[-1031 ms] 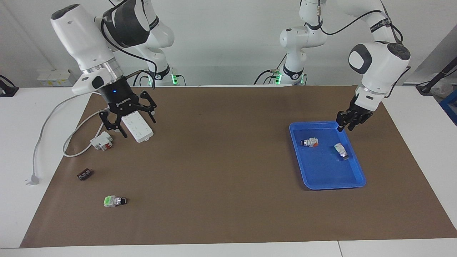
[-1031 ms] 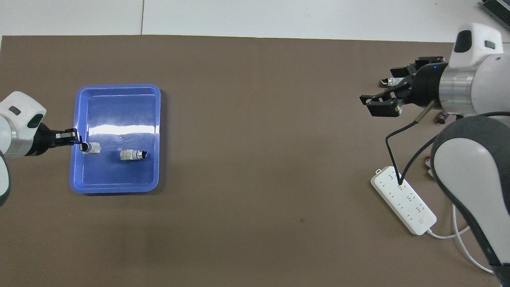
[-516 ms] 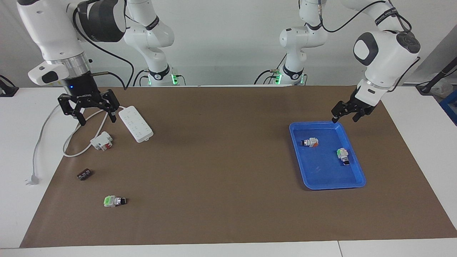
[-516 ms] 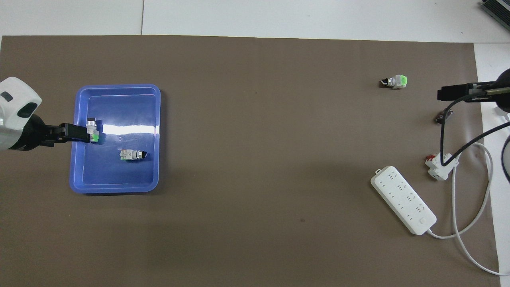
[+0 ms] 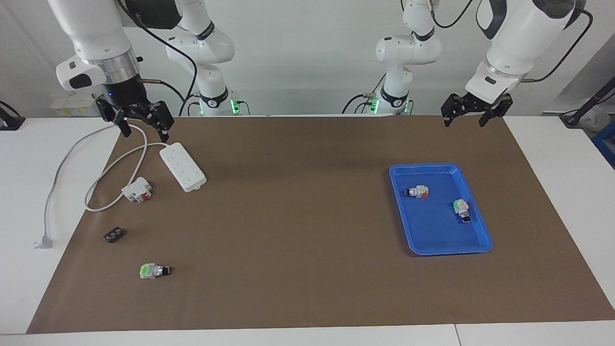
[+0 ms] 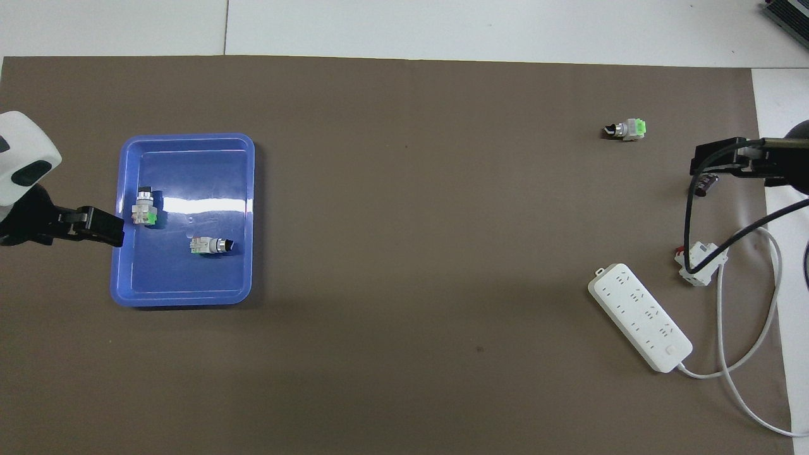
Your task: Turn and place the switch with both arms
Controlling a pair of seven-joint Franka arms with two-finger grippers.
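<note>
Facing view: switch [image 5: 461, 209] lies in tray [image 5: 435, 245]; left tool [image 5: 472, 114] raised, wide, empty.

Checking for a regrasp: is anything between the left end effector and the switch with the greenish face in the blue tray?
Nothing visible does. The left end effector hangs open over the mat, the switch lies uncovered in the blue tray, and the orange-ended switch lies apart from it.
</note>
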